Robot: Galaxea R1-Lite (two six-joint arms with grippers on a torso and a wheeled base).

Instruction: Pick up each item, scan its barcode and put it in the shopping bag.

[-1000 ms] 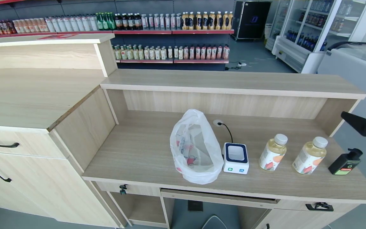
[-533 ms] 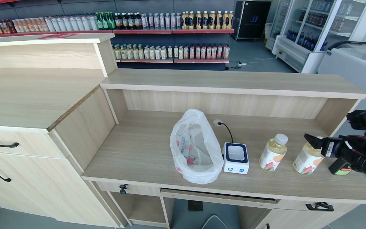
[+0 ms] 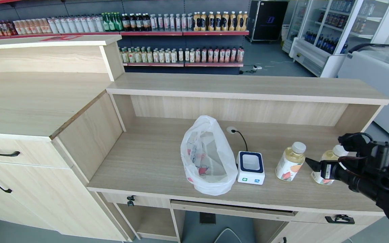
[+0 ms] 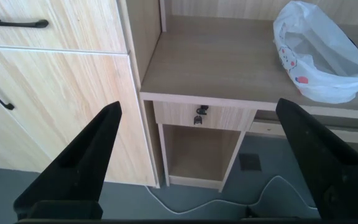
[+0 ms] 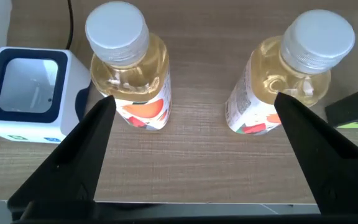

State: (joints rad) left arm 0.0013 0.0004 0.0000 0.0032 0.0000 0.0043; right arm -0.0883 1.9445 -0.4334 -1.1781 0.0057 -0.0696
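Left end effector point(image 4: 199, 104) spread wide, high in front of the bench point(image 4: 216, 59). White shopping bag point(image 4: 319, 59) sits on bench. Keyed drawer point(image 4: 229, 116) under its edge; cable point(image 4: 191, 204) on floor.

We count two white-capped juice bottles point(image 5: 129, 81) point(image 5: 263, 87), one scanner point(image 3: 250, 167) and one plastic shopping bag point(image 3: 208, 158). We also count one dark item point(image 5: 356, 107) with a green patch at the edge of the right wrist view. It is possibly a small bottle, though too little of it shows to be sure.

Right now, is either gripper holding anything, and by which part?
Nothing held: left gripper and right gripper are open and empty, the right one near the bottles.
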